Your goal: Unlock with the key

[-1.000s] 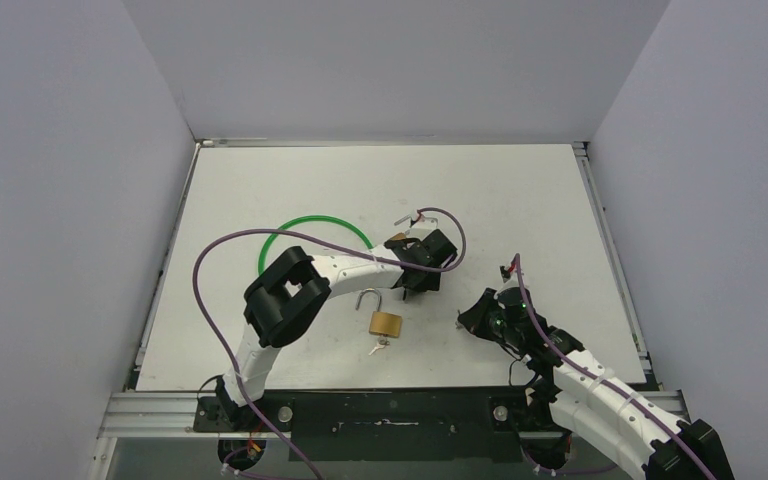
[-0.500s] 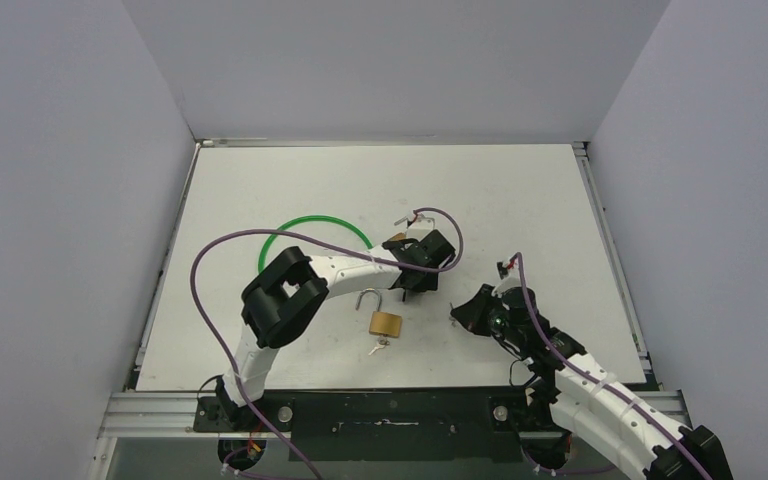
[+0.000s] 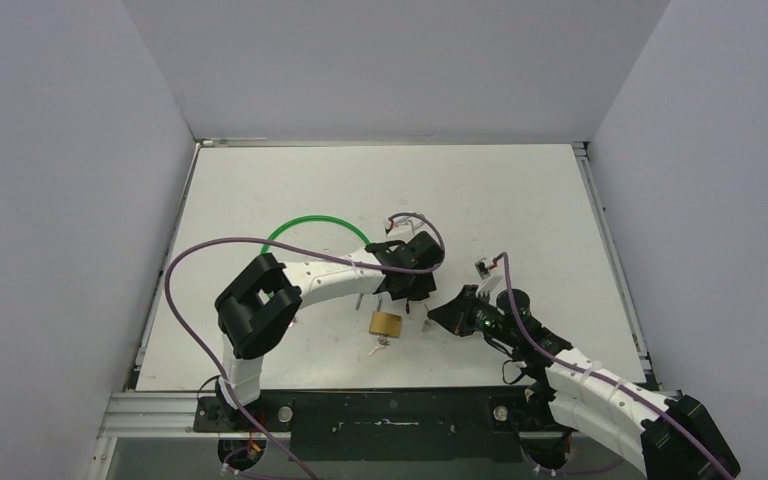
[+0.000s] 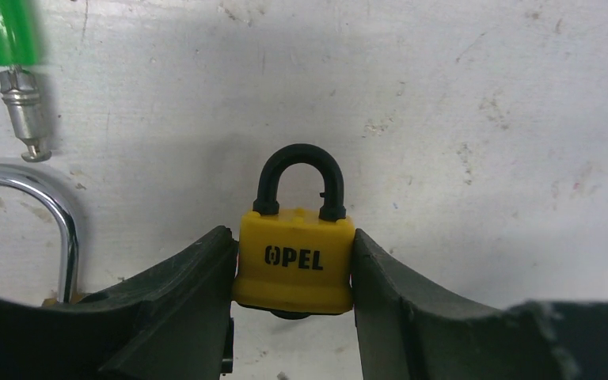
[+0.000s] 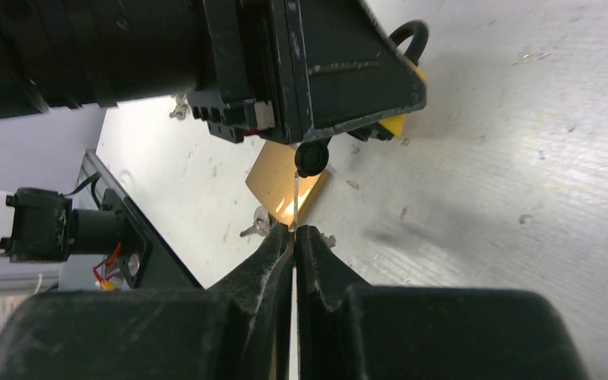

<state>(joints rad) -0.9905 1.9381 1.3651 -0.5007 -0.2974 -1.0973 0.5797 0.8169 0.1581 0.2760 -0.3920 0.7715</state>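
While the table (image 3: pixel 520 220) carries a green cable (image 3: pixel 310 222) and a brass padlock (image 3: pixel 385 323), the left end effector (image 3: pixel 405 288) is clamped on the sides of the yellow padlock (image 4: pixel 293 261), just beside the brass one, with the shackle pointing away. This grip seems meant to steady the body and leave its underside free for the other arm. The right end effector (image 5: pixel 294 231) is pinched tight on the key (image 5: pixel 294 202), its thin blade aimed at the black plug (image 5: pixel 311 157) under the yellow padlock. The tip is still short of the plug.
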